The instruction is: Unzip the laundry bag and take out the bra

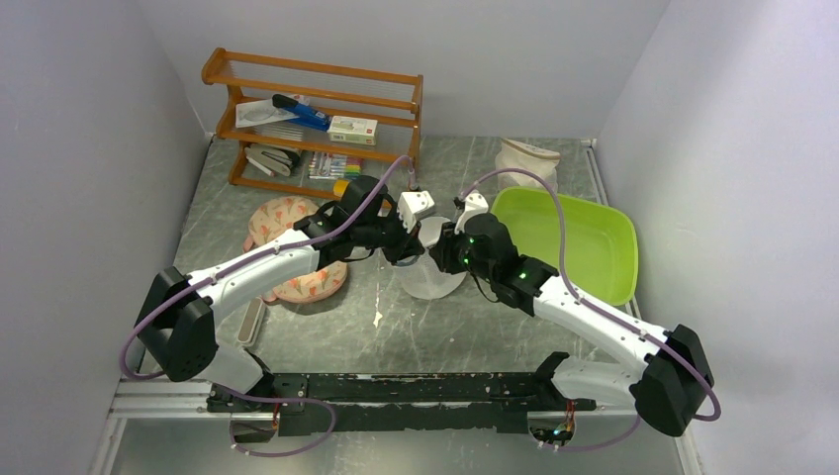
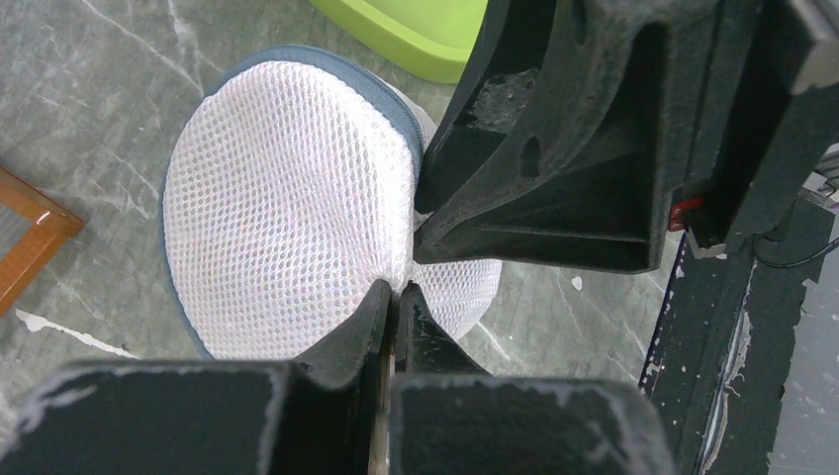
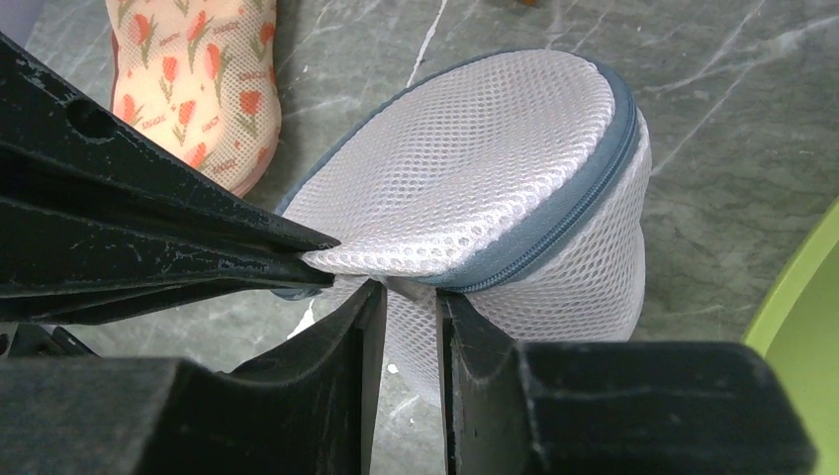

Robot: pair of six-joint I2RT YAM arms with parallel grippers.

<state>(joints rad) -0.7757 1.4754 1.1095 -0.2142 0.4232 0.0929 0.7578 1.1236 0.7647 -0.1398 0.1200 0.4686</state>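
Open table (image 1: 425,336) before the laundry bag (image 1: 432,279); green tub (image 1: 574,247) right, floral pad (image 1: 282,216) left

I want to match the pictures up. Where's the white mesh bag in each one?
Top view: bag in the middle.
Left wrist: bag centre-left, big.
Right wrist: bag in the centre, big.
Landmark: green tray, at the right in the top view, top edge in left wrist, right edge in right wrist.
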